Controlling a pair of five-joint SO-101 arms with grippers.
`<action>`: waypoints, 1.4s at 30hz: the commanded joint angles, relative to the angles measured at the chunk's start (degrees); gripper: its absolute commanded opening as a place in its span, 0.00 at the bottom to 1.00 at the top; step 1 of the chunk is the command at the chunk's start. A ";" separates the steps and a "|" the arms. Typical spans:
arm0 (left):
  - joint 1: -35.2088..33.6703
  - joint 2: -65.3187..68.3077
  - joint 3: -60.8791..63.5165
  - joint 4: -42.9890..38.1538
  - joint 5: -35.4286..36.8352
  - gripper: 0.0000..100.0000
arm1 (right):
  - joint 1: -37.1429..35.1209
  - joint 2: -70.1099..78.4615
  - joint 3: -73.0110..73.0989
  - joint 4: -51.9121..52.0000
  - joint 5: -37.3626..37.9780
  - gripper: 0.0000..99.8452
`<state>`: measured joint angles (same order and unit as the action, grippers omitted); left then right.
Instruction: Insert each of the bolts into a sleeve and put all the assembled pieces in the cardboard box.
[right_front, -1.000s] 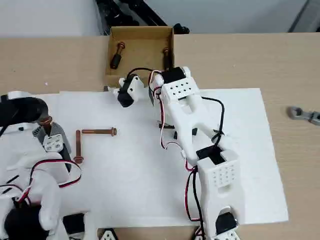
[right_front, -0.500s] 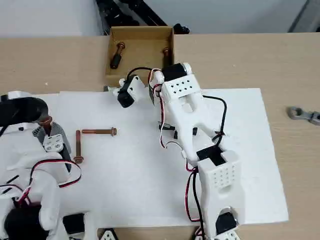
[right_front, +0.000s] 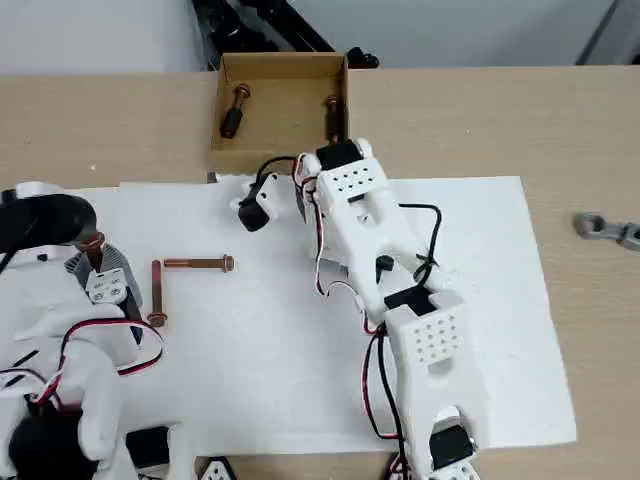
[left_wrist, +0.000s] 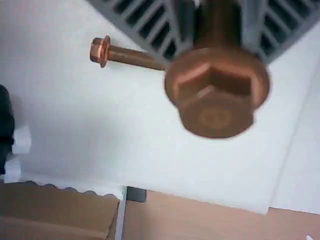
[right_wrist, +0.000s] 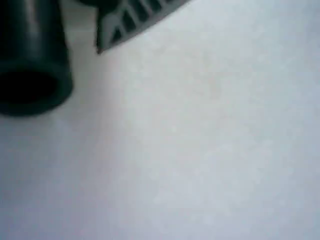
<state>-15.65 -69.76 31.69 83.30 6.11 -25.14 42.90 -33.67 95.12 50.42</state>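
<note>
Pinching a copper bolt (left_wrist: 216, 92) by its shank, the left gripper (right_front: 95, 258) is sitting at the left edge of the white sheet (right_front: 300, 370). The hex head is pointing at the wrist camera, while the shank is disappearing between the grey ribbed fingers (left_wrist: 145, 22), so its threaded end is staying out of sight. Behind that head, a lying bolt (left_wrist: 125, 54) is showing its own head and part of its shank; which of the sheet's two it is cannot be told. From above, the first loose bolt (right_front: 198, 263) and the second loose bolt (right_front: 156, 292) are lying in an L near the left gripper, too close at the corner to say whether they are touching. The right gripper (right_front: 258, 200) is gripping a black sleeve (right_wrist: 32, 60) over the white sheet, in from its far edge. The sleeve's open end is facing the wrist camera, its bore is reading only as darkness, and its body is being cut off at the frame edge beside one ribbed finger (right_wrist: 135, 15). Inside the box, one assembled piece (right_front: 235, 110) is lying near the left wall and another assembled piece (right_front: 332, 112) is lying along the right wall, its near end hard to separate from the arm. A wrench (right_front: 605, 228) is lying on the bare table, cut off at the edge.
</note>
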 joint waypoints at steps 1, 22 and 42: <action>-0.44 0.53 -0.22 -0.97 -0.18 0.01 | 0.31 1.63 -1.58 -1.98 -0.53 0.22; -0.44 0.44 0.92 -1.93 -0.18 0.01 | -1.54 6.20 -1.58 -3.03 -0.44 0.01; -0.44 0.44 0.84 -2.02 -0.18 0.01 | -0.57 -25.10 -1.76 0.48 -28.48 0.00</action>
<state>-15.65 -69.32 33.36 83.30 6.11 -25.58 27.60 -34.73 95.21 23.43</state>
